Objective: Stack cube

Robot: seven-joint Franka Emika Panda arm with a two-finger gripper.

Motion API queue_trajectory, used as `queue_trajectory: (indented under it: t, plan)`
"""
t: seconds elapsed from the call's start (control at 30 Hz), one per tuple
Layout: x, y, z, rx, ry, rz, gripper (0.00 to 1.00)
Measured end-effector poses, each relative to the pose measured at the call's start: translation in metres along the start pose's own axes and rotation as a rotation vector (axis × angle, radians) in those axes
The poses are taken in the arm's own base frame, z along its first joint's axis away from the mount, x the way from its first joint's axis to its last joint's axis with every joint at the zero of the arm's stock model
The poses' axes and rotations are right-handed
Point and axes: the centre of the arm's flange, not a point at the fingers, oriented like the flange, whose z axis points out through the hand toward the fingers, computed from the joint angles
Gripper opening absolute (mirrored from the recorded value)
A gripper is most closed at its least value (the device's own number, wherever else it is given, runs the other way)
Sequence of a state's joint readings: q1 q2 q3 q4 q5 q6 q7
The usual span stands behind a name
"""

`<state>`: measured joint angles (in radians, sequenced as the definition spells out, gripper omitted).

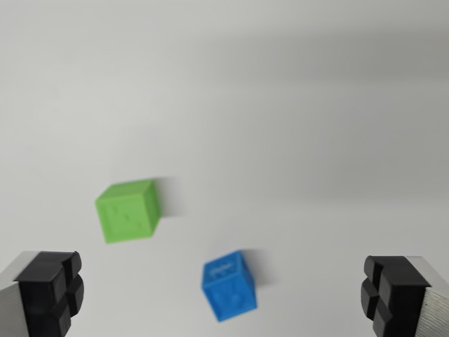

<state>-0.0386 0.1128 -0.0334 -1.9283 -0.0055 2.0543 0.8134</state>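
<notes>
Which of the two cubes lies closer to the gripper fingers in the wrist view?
The blue cube. It sits low in the picture, between the two open fingers, while the green cube lies higher and toward the wrist view's left.

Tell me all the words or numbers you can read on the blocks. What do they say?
None can be read.
Green cube: faint raised marks on its faces, too blurred to tell what they are.
Blue cube: embossed marks on the top and front faces, too blurred to read.
White table: no text.
End effector fingers: no labels visible.
</notes>
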Motion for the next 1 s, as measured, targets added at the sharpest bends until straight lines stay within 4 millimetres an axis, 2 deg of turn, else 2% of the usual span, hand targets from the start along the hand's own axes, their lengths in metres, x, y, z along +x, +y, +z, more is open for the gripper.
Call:
queue_trajectory:
  t: [0.5, 1.0]
  plan:
    - [0.000, 0.000, 0.001, -0.001, -0.001, 0.000, 1.00]
    - [-0.007, 0.007, 0.013, -0.003, -0.004, -0.019, 1.00]
